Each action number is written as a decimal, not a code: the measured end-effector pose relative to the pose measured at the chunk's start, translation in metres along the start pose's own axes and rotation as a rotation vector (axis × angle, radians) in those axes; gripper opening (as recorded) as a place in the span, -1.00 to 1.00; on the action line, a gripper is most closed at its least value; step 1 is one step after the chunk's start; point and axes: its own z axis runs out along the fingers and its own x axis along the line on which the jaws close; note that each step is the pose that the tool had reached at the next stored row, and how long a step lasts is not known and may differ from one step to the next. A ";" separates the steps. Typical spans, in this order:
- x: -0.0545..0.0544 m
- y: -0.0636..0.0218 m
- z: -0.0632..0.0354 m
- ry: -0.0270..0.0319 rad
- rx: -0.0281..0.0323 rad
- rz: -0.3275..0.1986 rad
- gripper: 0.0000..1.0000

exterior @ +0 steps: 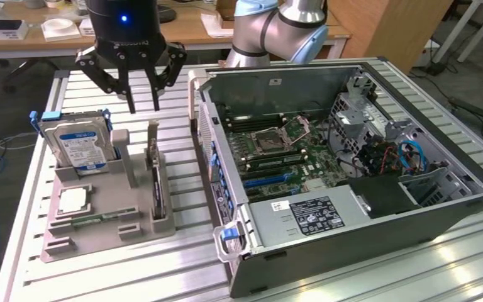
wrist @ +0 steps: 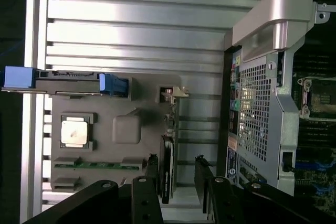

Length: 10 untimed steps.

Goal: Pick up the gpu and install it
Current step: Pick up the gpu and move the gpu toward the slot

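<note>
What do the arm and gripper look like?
Arm: silver-grey rounded tube segments with light blue joint caps. Gripper: glossy black cylindrical body with a small blue light, faint lettering near its lower edge, and black linkage fingers tapering to thin tips.

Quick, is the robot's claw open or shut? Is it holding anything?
Gripper: open, holding nothing, over the gpu.

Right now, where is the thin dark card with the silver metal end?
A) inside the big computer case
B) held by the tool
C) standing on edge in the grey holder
C: the thin dark green-black card stands on edge in a slot of the grey plastic holder, while the black tool hangs open above it, empty.
</note>
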 end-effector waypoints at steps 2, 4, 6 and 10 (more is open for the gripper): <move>0.000 -0.0010 0.0024 0.0005 -0.0001 -0.006 -0.17; 0.000 -0.0019 0.0046 0.0010 -0.0003 -0.012 -0.17; 0.000 -0.0021 0.0059 0.0012 -0.0003 -0.014 -0.17; -0.001 -0.0024 0.0086 0.0012 -0.0004 -0.016 -0.17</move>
